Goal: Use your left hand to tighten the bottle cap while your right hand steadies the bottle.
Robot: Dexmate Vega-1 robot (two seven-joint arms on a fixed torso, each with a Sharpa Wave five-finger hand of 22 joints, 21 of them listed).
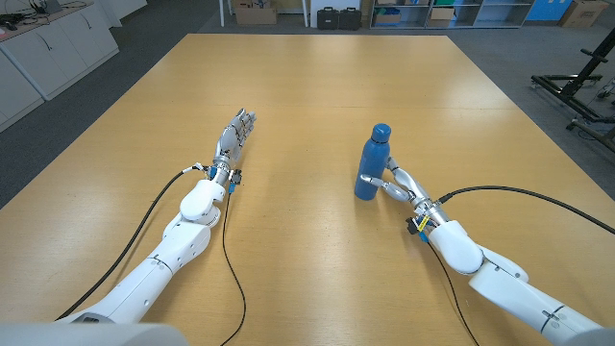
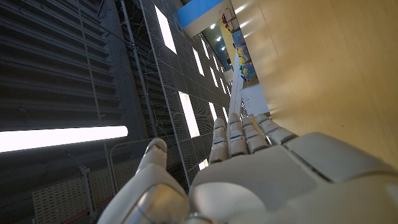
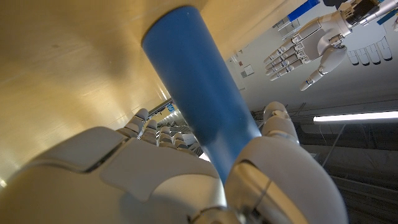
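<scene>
Bottle [image 1: 372, 163] upright in right robot hand [image 1: 396, 185]; left robot hand [image 1: 235, 134] well apart.

1. One blue bottle [image 1: 373, 163] stands upright on the surface [image 1: 317, 86], wearing one blue cap [image 1: 381, 129].
2. Two robot hands: one left hand [image 1: 233, 135], well apart from the bottle with nothing in it and fingers extended, and one right hand [image 1: 396, 183] with fingers open around the bottle's lower body.
3. One wooden surface carries it all.
4. Four black cables, two trailing along each arm.
</scene>
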